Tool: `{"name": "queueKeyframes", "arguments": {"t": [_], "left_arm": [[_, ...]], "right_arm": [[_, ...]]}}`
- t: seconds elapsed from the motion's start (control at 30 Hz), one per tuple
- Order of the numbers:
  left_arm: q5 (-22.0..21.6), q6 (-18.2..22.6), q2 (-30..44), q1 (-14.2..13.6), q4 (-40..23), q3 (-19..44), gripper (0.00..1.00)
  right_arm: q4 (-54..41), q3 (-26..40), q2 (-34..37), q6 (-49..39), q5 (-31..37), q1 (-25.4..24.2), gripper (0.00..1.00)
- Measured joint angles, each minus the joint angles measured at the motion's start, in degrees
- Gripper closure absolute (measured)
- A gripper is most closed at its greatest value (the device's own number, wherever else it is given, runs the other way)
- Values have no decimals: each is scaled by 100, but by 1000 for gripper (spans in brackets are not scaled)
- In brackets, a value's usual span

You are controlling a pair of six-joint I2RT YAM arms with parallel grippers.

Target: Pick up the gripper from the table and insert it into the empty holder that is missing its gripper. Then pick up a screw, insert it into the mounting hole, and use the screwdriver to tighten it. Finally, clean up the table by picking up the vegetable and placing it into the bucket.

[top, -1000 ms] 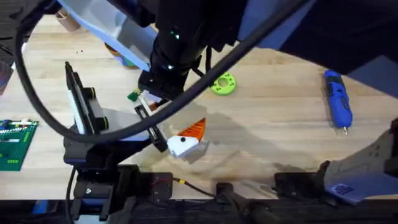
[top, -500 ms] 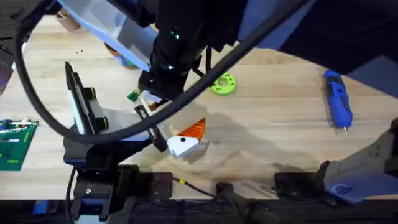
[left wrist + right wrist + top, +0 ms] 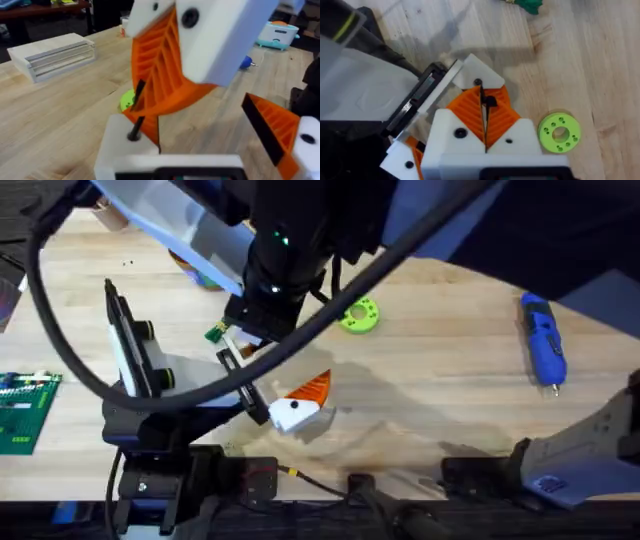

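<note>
Two arms meet over the bench [image 3: 440, 390]. The left tool [image 3: 200, 145] is spread, its white holder [image 3: 120, 147] under the right tool [image 3: 484, 105], whose pads press together. The screwdriver [image 3: 543, 340] lies well apart to the right. The half-hidden bucket [image 3: 205, 277] sits behind, the vegetable [image 3: 215, 333] near it. A black screw [image 3: 136, 114], pinched by the right tool, touches the holder.

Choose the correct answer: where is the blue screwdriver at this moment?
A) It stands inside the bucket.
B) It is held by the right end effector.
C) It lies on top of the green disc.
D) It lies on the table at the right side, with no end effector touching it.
D: in the overhead view the screwdriver lies flat on the table at the right, well apart from the green disc.
</note>
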Motion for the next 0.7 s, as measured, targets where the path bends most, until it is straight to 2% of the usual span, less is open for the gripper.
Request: {"name": "queueKeyframes", "arguments": {"t": [0.7], "left_arm": [[-4,0,0,2,0,0,8]], "right_arm": [[108,0,0,1,42,11,993]]}}
